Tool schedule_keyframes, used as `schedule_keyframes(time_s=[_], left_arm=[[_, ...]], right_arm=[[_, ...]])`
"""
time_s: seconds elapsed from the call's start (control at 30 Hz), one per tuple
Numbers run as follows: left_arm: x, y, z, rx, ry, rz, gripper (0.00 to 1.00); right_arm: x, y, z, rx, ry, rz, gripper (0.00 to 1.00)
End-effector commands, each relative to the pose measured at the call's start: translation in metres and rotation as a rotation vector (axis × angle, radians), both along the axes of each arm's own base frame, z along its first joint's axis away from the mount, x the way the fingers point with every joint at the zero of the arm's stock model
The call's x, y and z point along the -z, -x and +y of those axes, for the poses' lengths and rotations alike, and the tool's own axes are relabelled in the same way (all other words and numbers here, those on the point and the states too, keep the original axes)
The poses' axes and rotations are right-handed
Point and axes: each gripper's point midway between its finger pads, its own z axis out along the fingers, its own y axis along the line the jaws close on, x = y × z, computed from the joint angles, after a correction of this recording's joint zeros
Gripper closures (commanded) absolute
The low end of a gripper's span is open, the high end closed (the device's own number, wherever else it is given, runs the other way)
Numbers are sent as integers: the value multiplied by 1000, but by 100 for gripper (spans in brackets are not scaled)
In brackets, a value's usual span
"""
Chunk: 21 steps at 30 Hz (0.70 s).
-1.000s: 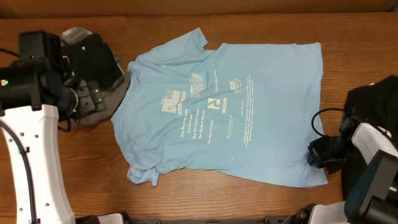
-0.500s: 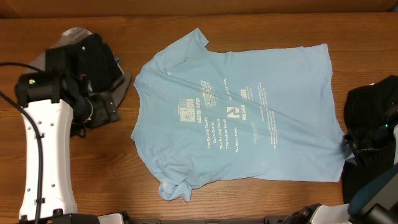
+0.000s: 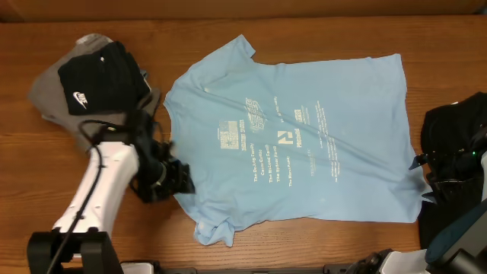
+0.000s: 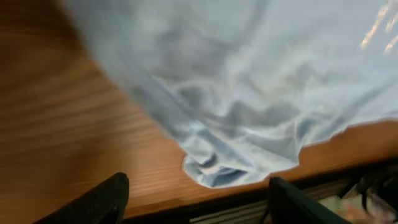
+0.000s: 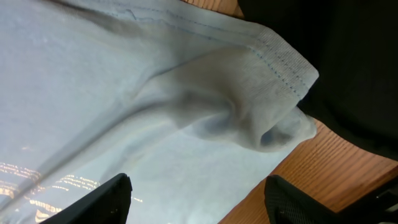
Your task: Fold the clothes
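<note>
Well to the left of the left pincer (image 4: 199,198): heap of grey and black sportswear pieces (image 3: 91,80), with a white Nike swoosh (image 3: 79,97) on the black one.

Left pincer: fingers apart, empty. The crumpled lower sleeve (image 4: 236,165) is just ahead of it.

Light blue short-sleeved cotton T-shirt (image 3: 304,144) lies spread flat between both pincers. Its white chest lettering (image 3: 266,148) is too small to read.

Right pincer (image 5: 199,199): fingers apart, empty, with the bunched hem corner (image 5: 273,124) just ahead. A plain black garment (image 3: 456,125) lies beside it.

Judgement: flatten sleeve and corner first, pinch the edges cleanly, lift low, fold evenly.
</note>
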Motion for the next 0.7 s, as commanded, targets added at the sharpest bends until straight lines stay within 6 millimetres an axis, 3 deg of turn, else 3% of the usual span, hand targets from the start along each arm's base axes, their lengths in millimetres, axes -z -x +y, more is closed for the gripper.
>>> schedule_keyframes(time_s=[0.0, 0.23, 0.5, 0.57, 0.67], left_arm=[[14, 23, -23, 28, 34, 63, 26], [47, 60, -43, 107, -14, 110, 30], [61, 69, -61, 256, -91, 33, 25], [62, 69, -62, 247, -124, 27, 37], [60, 76, -64, 217, -115, 65, 77]], right_arm=[[-6, -5, -2, -7, 11, -32, 28], [-6, -7, -3, -7, 17, -39, 24], [-6, -8, -4, -7, 20, -42, 23], [-6, -8, -4, -7, 20, -42, 23], [-6, -8, -4, -7, 20, -42, 23]])
